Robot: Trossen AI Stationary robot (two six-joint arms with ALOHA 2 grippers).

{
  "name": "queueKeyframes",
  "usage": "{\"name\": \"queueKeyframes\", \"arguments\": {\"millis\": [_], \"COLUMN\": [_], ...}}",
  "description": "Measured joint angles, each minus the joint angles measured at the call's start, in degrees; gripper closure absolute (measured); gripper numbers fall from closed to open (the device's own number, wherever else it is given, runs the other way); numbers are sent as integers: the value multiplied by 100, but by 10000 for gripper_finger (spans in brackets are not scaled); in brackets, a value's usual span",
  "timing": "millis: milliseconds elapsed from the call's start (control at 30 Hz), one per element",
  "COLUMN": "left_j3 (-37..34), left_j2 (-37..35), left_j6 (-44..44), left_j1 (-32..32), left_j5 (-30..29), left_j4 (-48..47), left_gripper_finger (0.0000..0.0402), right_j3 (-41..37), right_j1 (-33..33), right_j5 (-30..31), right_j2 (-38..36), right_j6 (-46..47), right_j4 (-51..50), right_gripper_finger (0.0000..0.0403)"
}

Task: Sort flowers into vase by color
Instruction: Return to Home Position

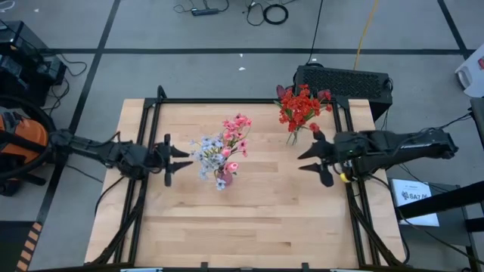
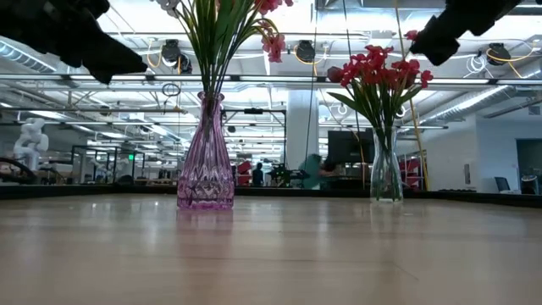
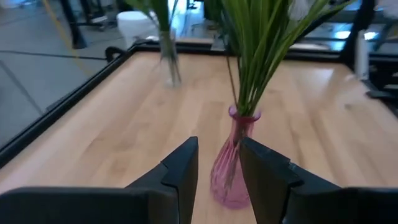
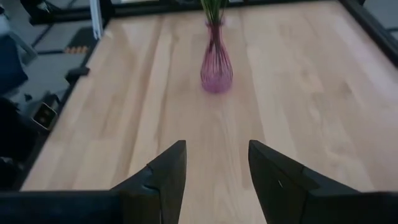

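Note:
A pink glass vase [image 2: 205, 161] stands near the table's middle and holds pink and pale blue-white flowers [image 1: 221, 147]; their green stalks rise from its neck [image 3: 244, 115]. A clear vase [image 2: 386, 174] near the far right corner holds the red flowers [image 1: 301, 108]. My left gripper [image 1: 180, 159] hangs open above the table just left of the pink vase [image 3: 231, 171]. My right gripper [image 1: 314, 165] is open too, raised right of the middle and facing the pink vase [image 4: 216, 59]. Neither touches anything.
A black frame rail [image 1: 144, 132] runs along the table's edges. A black box [image 1: 344, 81] sits beyond the far right corner, an orange machine [image 1: 19, 140] off the left side. Bare wood [image 1: 249, 219] lies toward the near edge. People show far off in the room [image 2: 258, 174].

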Motion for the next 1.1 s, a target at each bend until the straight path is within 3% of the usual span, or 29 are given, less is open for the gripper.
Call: {"name": "queueKeyframes", "arguments": {"millis": [233, 400, 533, 867, 1100], "left_j3": [-85, -949, -1466, -1651, -1652], "left_j2": [-104, -239, -604, -1936, -2487], "left_j6": [491, 270, -96, -279, -35], "left_j1": [1180, 1544, 1560, 1559, 1559], "left_j5": [1394, 2239, 2278, 2158, 2114], "left_j4": [496, 1988, 2440, 1270, 761], "left_gripper_finger": [277, 277, 277, 277, 277], "right_j3": [0, 0, 0, -51, -1127], "right_j1": [14, 36, 153, 449, 425], "right_j5": [29, 27, 25, 25, 58], "right_j2": [-407, -453, -454, -751, -1565], "right_j6": [5, 169, 300, 314, -53], "right_j4": [-8, -121, -128, -146, 903], "right_gripper_finger": [238, 238, 238, 238, 238]}}
